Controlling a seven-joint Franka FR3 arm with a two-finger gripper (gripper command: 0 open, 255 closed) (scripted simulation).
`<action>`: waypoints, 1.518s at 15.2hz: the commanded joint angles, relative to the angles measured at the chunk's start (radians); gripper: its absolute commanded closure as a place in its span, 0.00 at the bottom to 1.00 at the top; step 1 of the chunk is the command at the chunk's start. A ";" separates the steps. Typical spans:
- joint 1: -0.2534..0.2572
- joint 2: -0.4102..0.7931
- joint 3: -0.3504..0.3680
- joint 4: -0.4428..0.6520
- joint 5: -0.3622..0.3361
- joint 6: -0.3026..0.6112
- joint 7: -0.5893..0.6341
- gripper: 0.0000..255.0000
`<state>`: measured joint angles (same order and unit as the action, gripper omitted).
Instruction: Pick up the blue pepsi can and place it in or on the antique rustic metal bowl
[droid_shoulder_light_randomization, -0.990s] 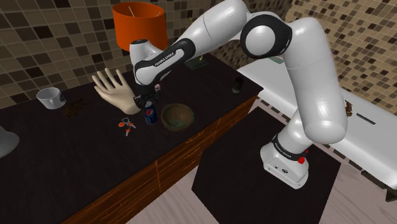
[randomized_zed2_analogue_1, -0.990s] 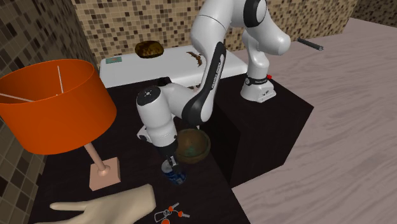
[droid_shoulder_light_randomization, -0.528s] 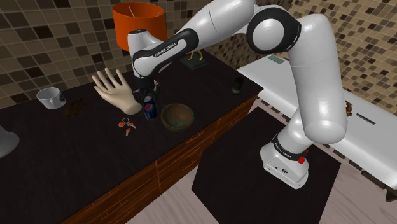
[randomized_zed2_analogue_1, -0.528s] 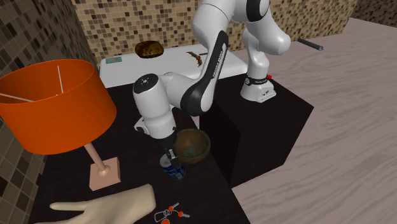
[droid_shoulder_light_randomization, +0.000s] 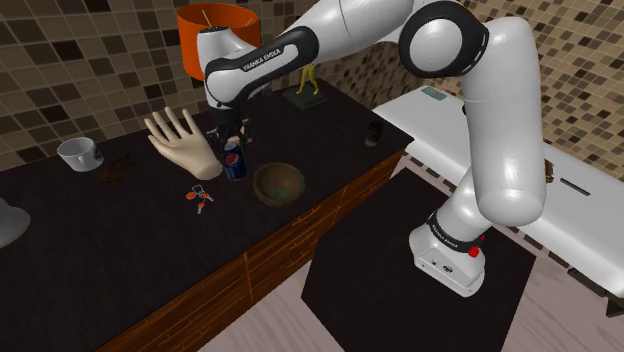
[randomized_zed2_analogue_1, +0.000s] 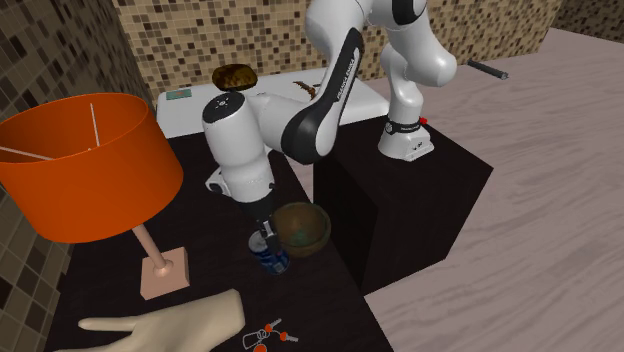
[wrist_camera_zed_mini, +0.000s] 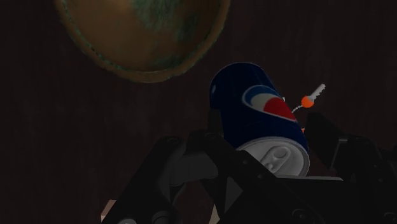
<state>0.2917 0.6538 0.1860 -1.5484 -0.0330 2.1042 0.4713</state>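
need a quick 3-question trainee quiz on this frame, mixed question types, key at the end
1. True or false: the pincer is shut on the blue can.
2. In the shoulder view, the bowl sits on the can's: A) left B) right C) top.
3. Fill in: the lamp has a shade coloured ___.
Key: 1 true; 2 B; 3 orange.

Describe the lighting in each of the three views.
Shoulder view: evenly lit, the blue can clear against the dark counter. Second exterior view: bright too, the orange lamp vivid. Wrist view: dim; the black tool melts into the counter, though the can's logo is legible.
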 joint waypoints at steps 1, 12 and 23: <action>0.000 -0.015 0.002 0.003 0.002 -0.018 0.001 1.00; -0.004 -0.079 0.008 0.043 0.011 -0.121 0.003 1.00; -0.102 -0.530 0.012 -0.517 0.096 -0.012 -0.110 1.00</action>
<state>0.1954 0.1642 0.1985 -2.0224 0.0545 2.0897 0.3719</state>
